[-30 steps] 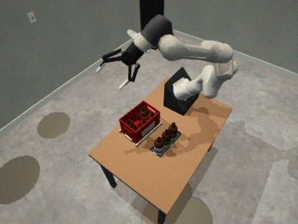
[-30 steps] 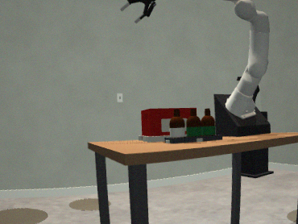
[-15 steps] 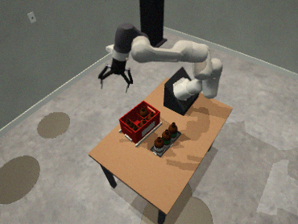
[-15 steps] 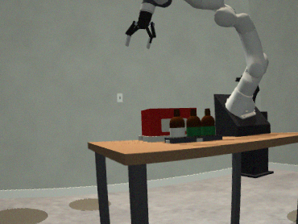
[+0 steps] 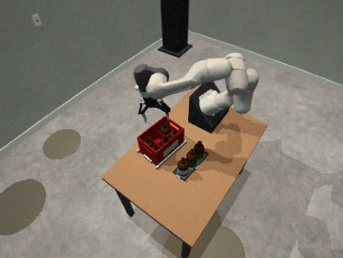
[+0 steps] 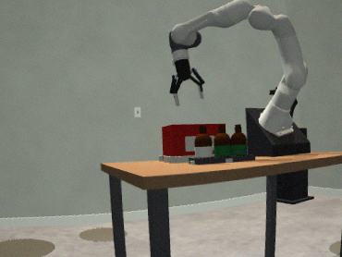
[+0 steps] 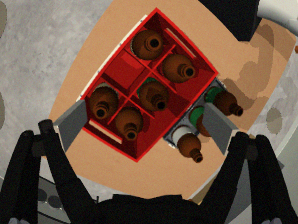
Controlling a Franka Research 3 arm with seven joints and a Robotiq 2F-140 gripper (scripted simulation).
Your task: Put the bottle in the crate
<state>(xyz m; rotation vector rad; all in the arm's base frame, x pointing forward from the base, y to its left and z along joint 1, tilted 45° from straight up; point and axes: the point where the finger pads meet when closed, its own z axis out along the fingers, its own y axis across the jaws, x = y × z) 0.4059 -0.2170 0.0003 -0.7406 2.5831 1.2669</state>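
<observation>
A red crate [image 5: 149,149] [image 6: 177,136] [image 7: 121,51] stands on the wooden table [image 5: 185,204] [image 6: 185,168] [image 7: 149,177]. In the wrist view five of its slots hold brown bottles, such as one [image 7: 178,67] at the far side. One slot [image 7: 124,70] on the left side is empty. Beside the crate a dark tray [image 5: 177,173] [image 6: 236,159] carries three brown bottles [image 5: 183,164] [image 5: 191,155] [image 5: 198,148] [image 6: 203,141] [image 6: 222,140] [image 6: 238,139] [image 7: 189,145] [image 7: 226,102]. My gripper [image 5: 154,110] [image 6: 189,96] [image 7: 145,111] is open and empty. It hangs well above the crate, pointing down.
The robot's black base block [image 5: 204,116] [image 6: 273,134] stands on the table's far end behind the tray. A black pillar [image 5: 175,28] stands on the floor at the back. The crate sits near the table's left edge.
</observation>
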